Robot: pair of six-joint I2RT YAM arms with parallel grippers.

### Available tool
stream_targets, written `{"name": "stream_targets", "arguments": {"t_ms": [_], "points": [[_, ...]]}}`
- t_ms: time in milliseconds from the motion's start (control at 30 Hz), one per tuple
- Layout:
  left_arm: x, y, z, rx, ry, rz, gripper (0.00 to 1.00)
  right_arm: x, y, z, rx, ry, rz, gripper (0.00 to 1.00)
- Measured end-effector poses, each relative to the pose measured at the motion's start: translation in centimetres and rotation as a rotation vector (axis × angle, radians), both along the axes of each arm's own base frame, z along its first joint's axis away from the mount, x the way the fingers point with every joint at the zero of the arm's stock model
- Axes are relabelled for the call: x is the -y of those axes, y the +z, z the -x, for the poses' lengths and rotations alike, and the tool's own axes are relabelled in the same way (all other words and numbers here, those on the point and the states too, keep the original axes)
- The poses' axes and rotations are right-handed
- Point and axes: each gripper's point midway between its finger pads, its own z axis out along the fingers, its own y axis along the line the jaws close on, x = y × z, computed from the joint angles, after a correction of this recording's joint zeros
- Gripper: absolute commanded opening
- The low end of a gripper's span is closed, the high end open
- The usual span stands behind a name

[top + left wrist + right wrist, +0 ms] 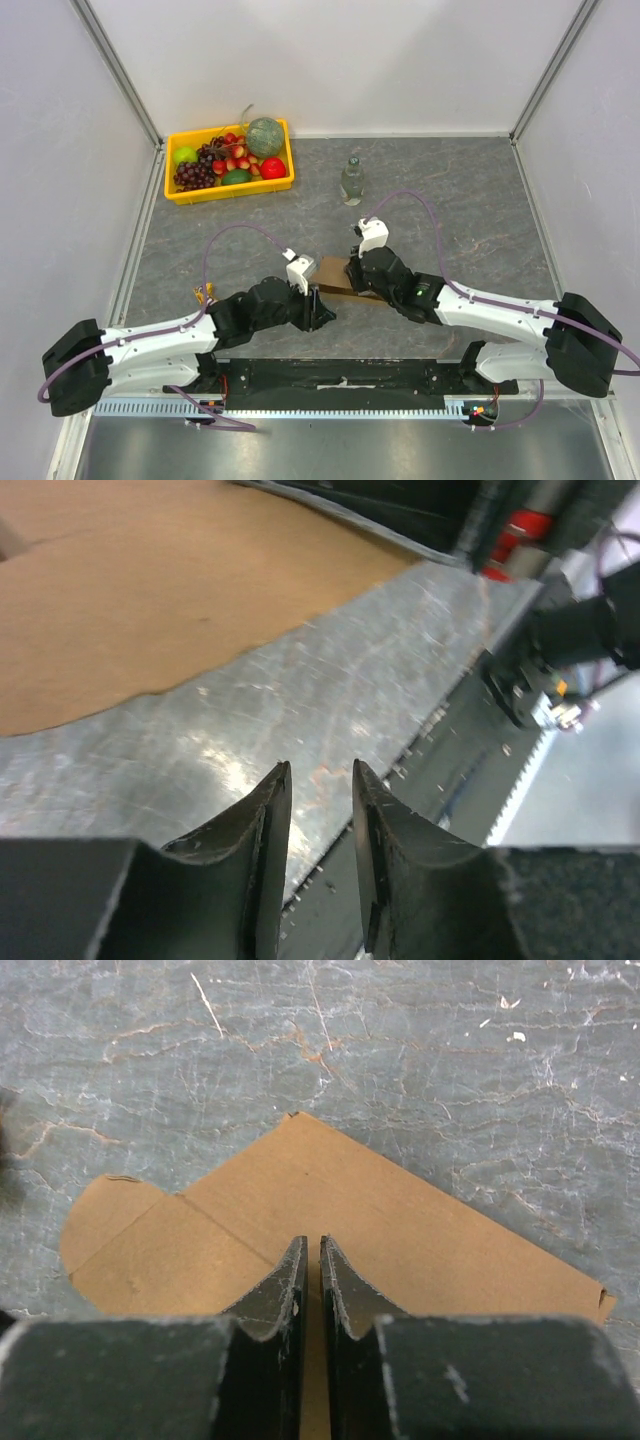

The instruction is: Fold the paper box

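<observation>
The paper box is a flat piece of brown cardboard lying on the table between the two arms. In the right wrist view it shows a pointed corner and a rounded flap at the left. My right gripper is directly over it, jaws almost together with only a thin slit, tips well above the cardboard's surface; nothing shows pinched between them. My left gripper stands open and holds nothing, just off the sheet's near edge, over bare table. From above, the left gripper is at the box's near-left corner and the right gripper on its right part.
A yellow tray with fruit sits at the back left. A small clear bottle stands behind the box. The table's near edge with its black rail lies just in front of the left gripper. Grey walls close in both sides.
</observation>
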Motion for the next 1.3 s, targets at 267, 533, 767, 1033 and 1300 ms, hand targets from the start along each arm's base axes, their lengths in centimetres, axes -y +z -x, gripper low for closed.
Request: {"name": "stream_targets", "arguments": {"t_ms": [267,533,767,1033,1300], "points": [[1.3,3.9,5.5,-0.054,-0.297,0.161,0.15,0.7,-1.7,0.5,-0.022,-0.005,0.023,0.17],[1.5,11.9,4.7,0.076,-0.278,0.282,0.14,1.8,-3.9,1.2,-0.048,-0.007,0.054,0.18],[0.3,11.0,-1.2,0.113,0.029,0.133,0.04,1.9,-4.1,1.3,-0.038,-0.008,0.037,0.19],[0.1,2.7,-1.8,-0.014,0.057,-0.129,0.02,2.0,-4.4,1.3,-0.027,-0.011,0.015,0.20],[-0.4,0.3,-1.5,-0.052,0.059,-0.182,0.02,2.8,-5.6,1.9,-0.049,-0.013,0.043,0.20]]}}
